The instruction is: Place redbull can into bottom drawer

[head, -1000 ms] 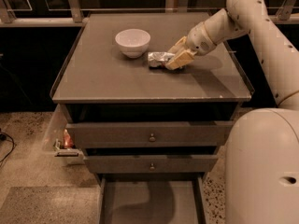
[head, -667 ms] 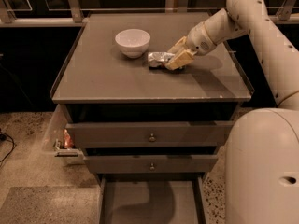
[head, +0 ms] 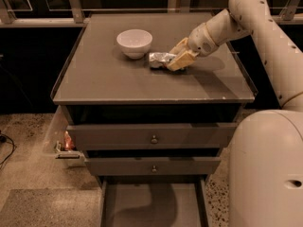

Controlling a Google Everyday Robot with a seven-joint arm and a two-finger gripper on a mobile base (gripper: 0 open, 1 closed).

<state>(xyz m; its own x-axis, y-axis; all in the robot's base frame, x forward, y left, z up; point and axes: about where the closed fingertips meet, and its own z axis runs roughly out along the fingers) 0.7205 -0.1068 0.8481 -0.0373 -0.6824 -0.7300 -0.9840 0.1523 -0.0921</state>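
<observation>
Worktop [head: 109,82]: flat grey surface with a low raised lip along its left and right edges, forming the top of a drawer cabinet.

Two items rest directly on it. A white bowl [head: 134,42] stands upright, left of centre towards the rear. A redbull can [head: 161,58], silver and crinkled, lies on its side just beside the bowl on the right, apart from it.

The gripper [head: 176,60] sits low over the worktop at the can's right end.

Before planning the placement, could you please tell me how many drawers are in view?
3: top drawer just beneath the tabletop, middle drawer below it, bottom drawer pulled out lowest. None seems hidden. The gripper is up at the redbull can on the tabletop.
</observation>
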